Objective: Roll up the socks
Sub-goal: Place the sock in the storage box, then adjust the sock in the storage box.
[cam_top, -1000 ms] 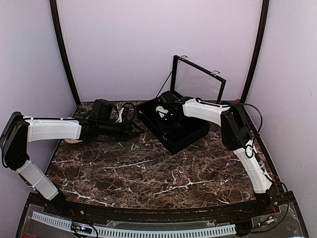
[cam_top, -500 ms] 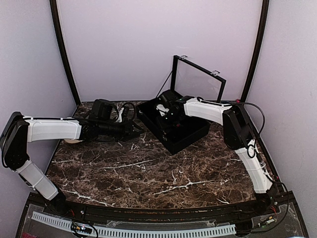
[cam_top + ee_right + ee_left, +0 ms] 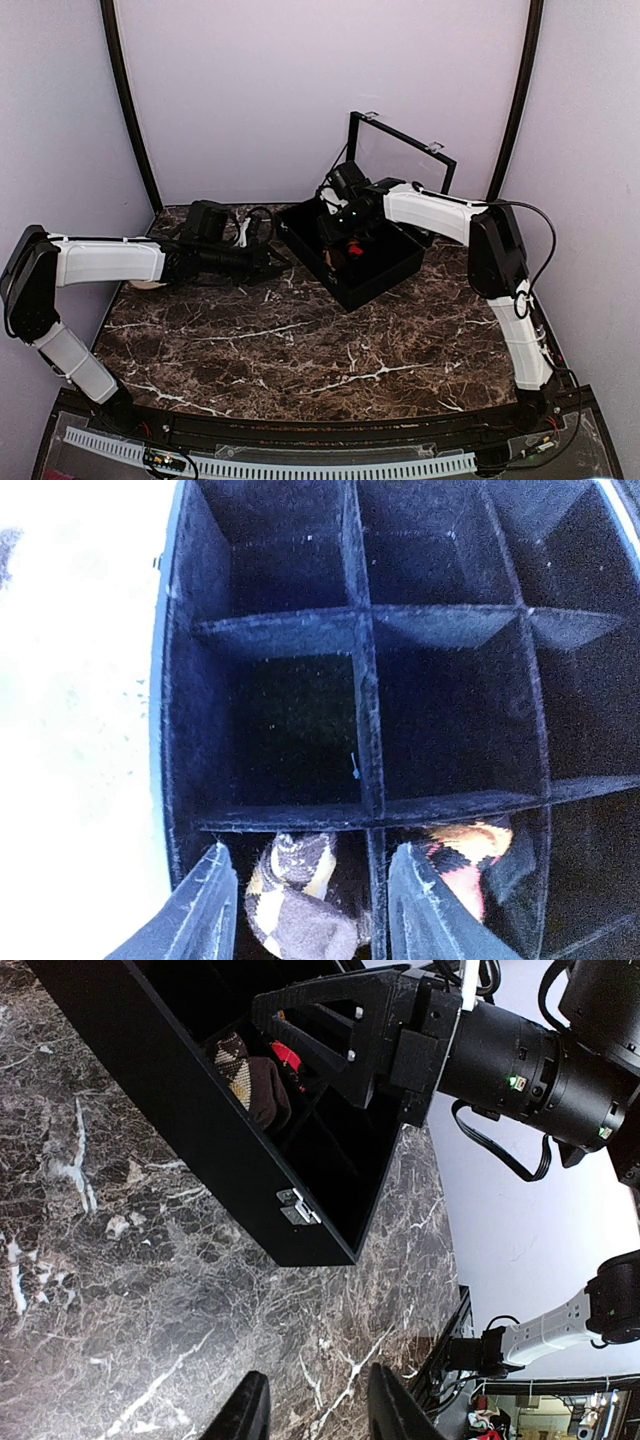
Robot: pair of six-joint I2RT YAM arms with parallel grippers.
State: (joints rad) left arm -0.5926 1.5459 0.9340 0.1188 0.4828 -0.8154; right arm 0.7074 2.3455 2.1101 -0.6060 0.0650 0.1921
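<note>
Right gripper (image 3: 310, 858) has lifted off the box (image 3: 385, 275), jaws now open and empty. Red sock (image 3: 465, 865) sits in the cell beside the tan sock (image 3: 295, 900) (both look rolled). Left gripper (image 3: 320, 1380) is open, idle.

The top camera sits high at the near edge, looking down on the whole table (image 3: 300, 350). The left wrist camera sits low beside the black box (image 3: 180, 1130). The right wrist camera looks straight down into it, up close. Both wrist cameras see the tan sock (image 3: 238, 1065).
</note>
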